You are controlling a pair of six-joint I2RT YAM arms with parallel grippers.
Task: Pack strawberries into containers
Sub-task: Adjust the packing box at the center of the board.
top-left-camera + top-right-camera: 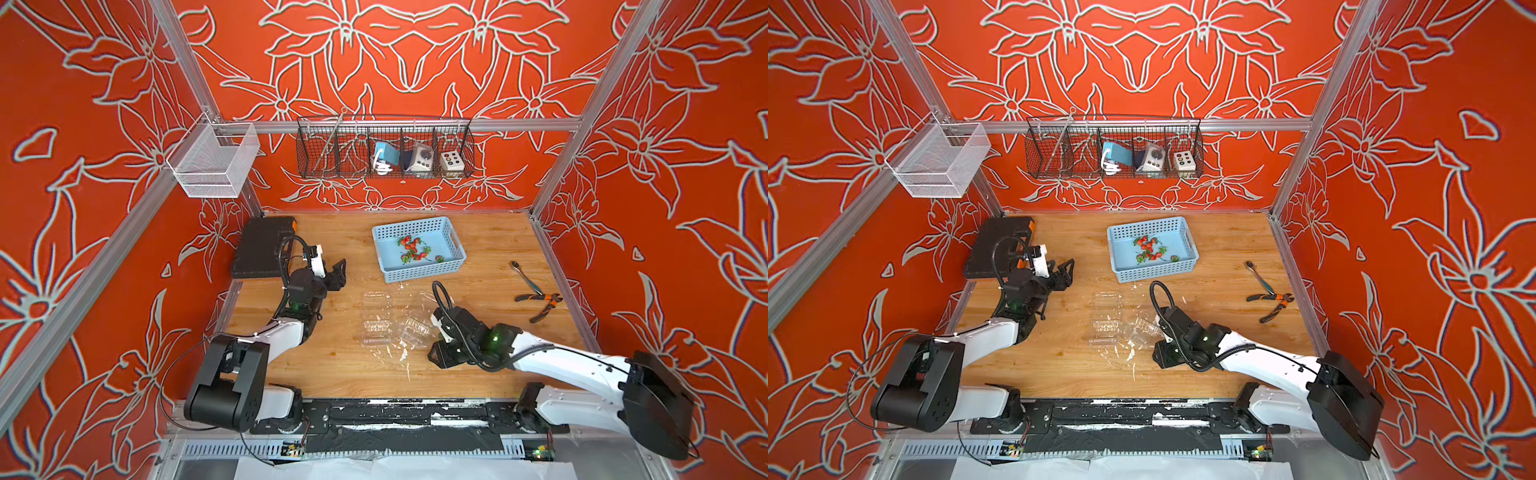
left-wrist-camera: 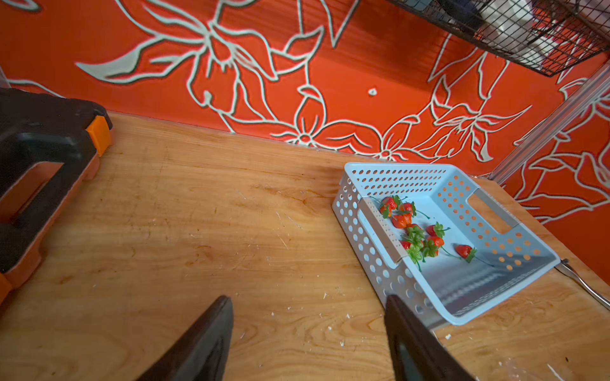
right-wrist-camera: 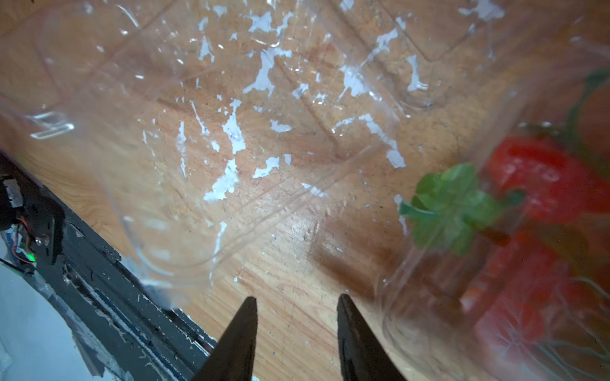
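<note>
Left gripper (image 2: 307, 298), jaws spread and empty, hangs over the wooden tabletop (image 2: 231, 214) just beside the light-blue perforated basket (image 2: 363, 237) holding loose strawberries (image 2: 416, 231), probably ready to pick. Right gripper (image 3: 297, 297), likewise parted on nothing, sits low beside the clear clamshell punnets (image 1: 376, 328), one (image 3: 429, 297) already containing berries.

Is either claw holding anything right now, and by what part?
Nothing is held: left claw and right claw are both open and empty.

Blue basket (image 1: 422, 271): one. Strawberries (image 2: 401, 221) in it: about eight, clumped, exact count unsure. Clear containers (image 1: 376, 330) on the robot's side of it: three. Off its right end: one pliers (image 1: 540, 297), one wrench (image 1: 524, 277). Off its left: one black case (image 1: 259, 249).
</note>
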